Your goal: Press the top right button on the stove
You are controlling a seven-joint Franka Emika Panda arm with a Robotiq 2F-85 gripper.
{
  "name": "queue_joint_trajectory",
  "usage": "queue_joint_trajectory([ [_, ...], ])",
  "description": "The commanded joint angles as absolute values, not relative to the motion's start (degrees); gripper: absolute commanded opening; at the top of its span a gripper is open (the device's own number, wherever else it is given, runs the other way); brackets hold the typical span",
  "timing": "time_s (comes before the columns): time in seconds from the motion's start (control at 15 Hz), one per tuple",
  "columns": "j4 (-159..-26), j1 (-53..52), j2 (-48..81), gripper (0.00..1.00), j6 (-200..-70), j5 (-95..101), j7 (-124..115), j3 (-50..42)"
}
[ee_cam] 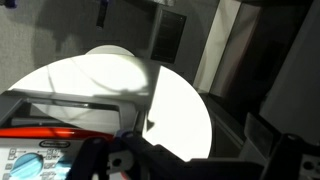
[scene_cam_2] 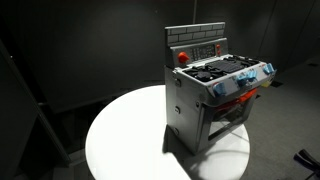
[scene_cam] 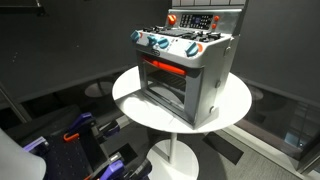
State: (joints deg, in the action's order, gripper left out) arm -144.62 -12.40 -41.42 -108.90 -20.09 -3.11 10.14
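Note:
The grey-silver toy stove (scene_cam: 185, 75) stands on a round white table (scene_cam: 135, 95), with a red-orange bar across its front, blue-white knobs and a glass door. Its dark back panel (scene_cam: 200, 22) carries a round red button (scene_cam: 171, 19) and small grey buttons. It also shows in an exterior view (scene_cam_2: 215, 95), with the red button (scene_cam_2: 182, 57) at the panel's left. In the wrist view the stove (ee_cam: 40, 140) is at the lower left. The gripper (ee_cam: 200, 165) is only dark blurred shapes along the bottom edge, above the table and apart from the stove. It does not show in either exterior view.
The table top (scene_cam_2: 120, 135) is bare beside the stove. Dark walls and floor surround the table. Blue, red and black equipment (scene_cam: 85, 135) shows at the lower left in an exterior view. A dark cabinet (ee_cam: 168, 35) stands beyond the table.

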Motion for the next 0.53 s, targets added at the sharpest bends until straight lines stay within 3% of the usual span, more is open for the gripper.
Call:
queue_joint_trajectory([
  [0.0, -140.7, -8.9, -39.3, 1.0, -109.3, -16.0, -5.9, 10.5],
  [0.47, -138.1, -3.2, -35.2, 1.0, -115.8, -9.3, -9.8, 10.0],
])
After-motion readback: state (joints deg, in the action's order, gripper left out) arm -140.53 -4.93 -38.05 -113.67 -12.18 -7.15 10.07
